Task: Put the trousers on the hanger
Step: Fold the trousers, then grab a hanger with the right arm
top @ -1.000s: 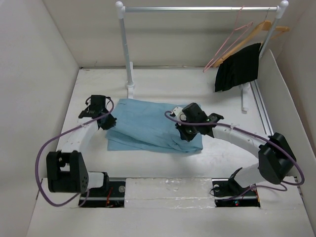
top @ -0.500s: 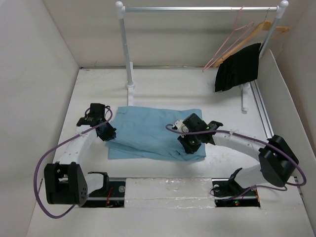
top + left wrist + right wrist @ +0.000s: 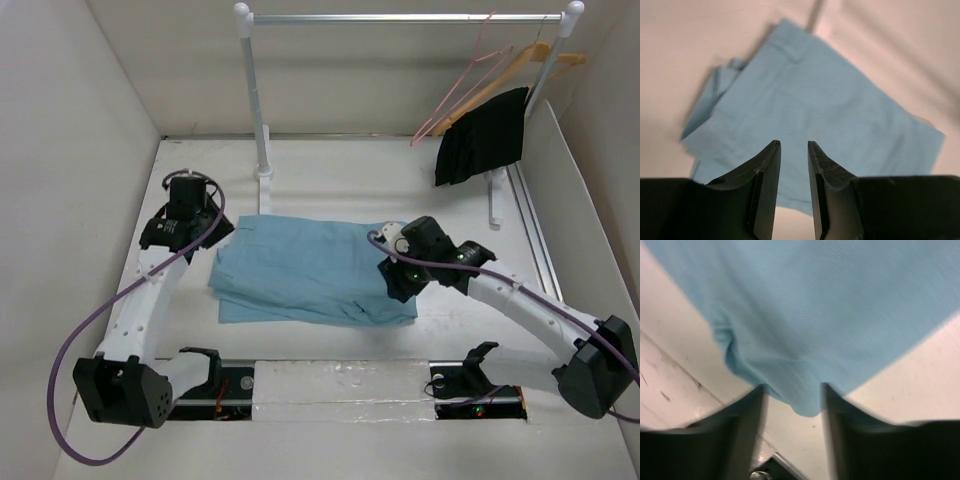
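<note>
The light blue trousers [image 3: 305, 272] lie folded flat on the white table between both arms. My left gripper [image 3: 212, 232] hovers at their left edge. In the left wrist view its jaws [image 3: 793, 145] stand a little apart with nothing between them, the trousers [image 3: 815, 100] below. My right gripper [image 3: 398, 288] is over the right end of the trousers. In the right wrist view it [image 3: 792, 390] is partly open, and a loose corner of the trousers [image 3: 815, 305] lies between the fingers. An empty pink wire hanger [image 3: 462, 88] hangs on the rail at the back right.
A metal rail [image 3: 400, 17] on two white posts spans the back. A wooden hanger [image 3: 522, 62] beside the pink one carries a black garment [image 3: 483, 137]. White walls close in the table on both sides. The near edge holds the arm bases [image 3: 470, 385].
Both grippers have opened and let go of the trousers, which have settled flat. The left arm has drawn back to the upper left; the right gripper has shifted right.
</note>
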